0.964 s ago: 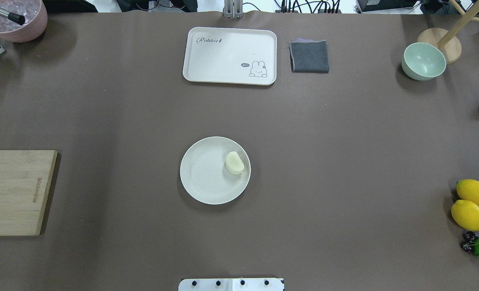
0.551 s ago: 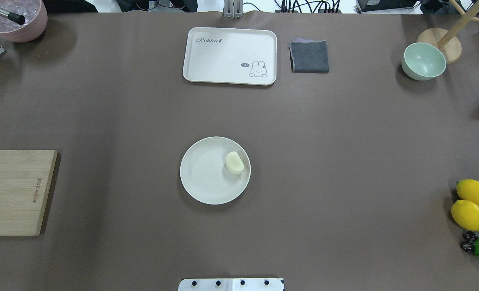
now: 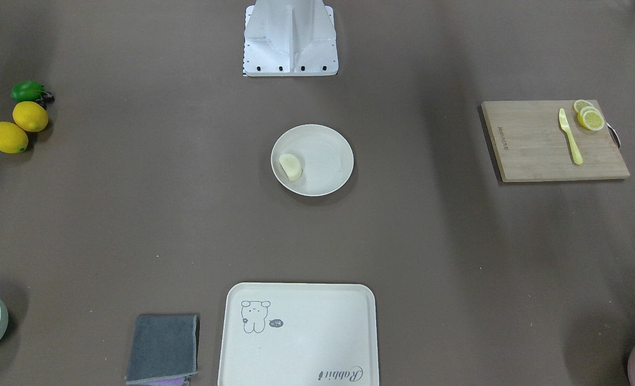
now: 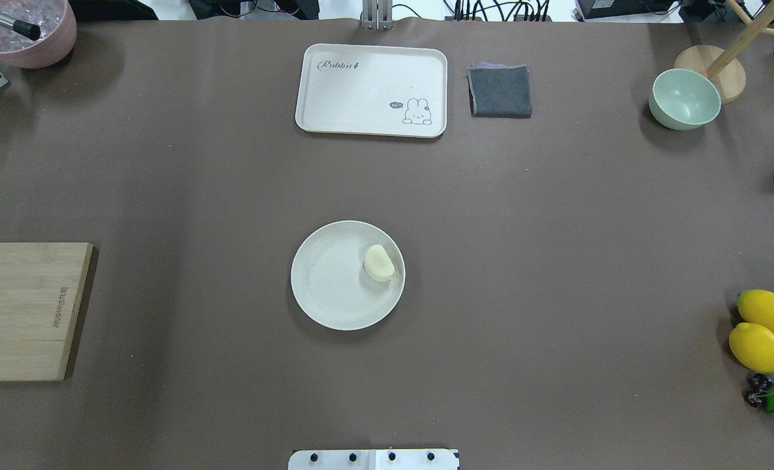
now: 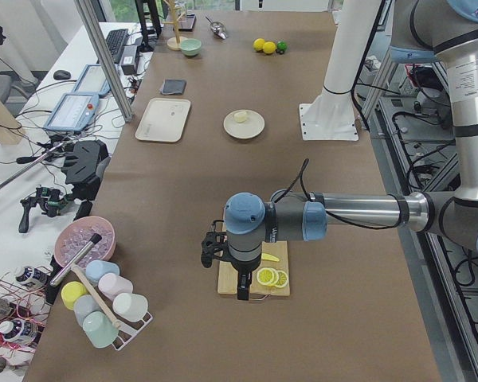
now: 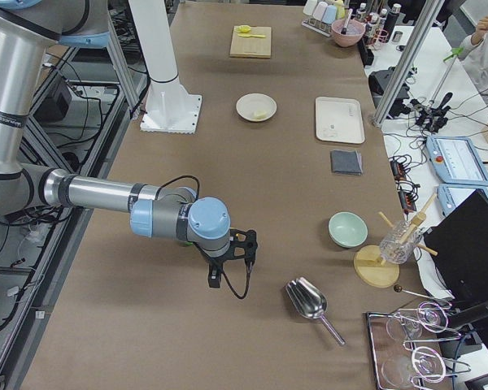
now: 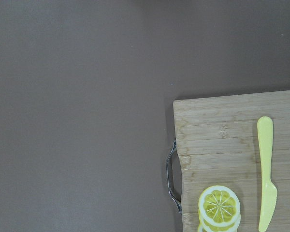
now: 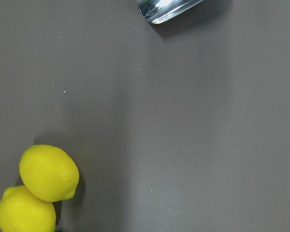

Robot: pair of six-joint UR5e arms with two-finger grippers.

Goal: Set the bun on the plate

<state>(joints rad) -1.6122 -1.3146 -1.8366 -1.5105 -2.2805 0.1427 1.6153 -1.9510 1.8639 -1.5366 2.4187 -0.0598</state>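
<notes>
The bun [image 4: 379,263], a small pale cream lump, lies on the right part of the round cream-white plate [image 4: 328,287] at the table's middle. The front-facing view shows the bun [image 3: 290,166] on the plate's [image 3: 328,155] left part. Nothing touches either one. My left gripper [image 5: 240,288] hangs over the wooden cutting board far from the plate, seen only in the exterior left view, so I cannot tell its state. My right gripper [image 6: 214,280] hovers over bare table near a metal scoop, seen only in the exterior right view; its state I cannot tell either.
A cream tray [image 4: 360,85], a grey cloth [image 4: 499,91] and a green bowl [image 4: 684,99] sit along the far side. Two lemons [image 4: 759,329] and a lime lie at the right edge. The cutting board [image 3: 537,145] holds lemon slices [image 3: 590,118] and a yellow knife [image 3: 570,136].
</notes>
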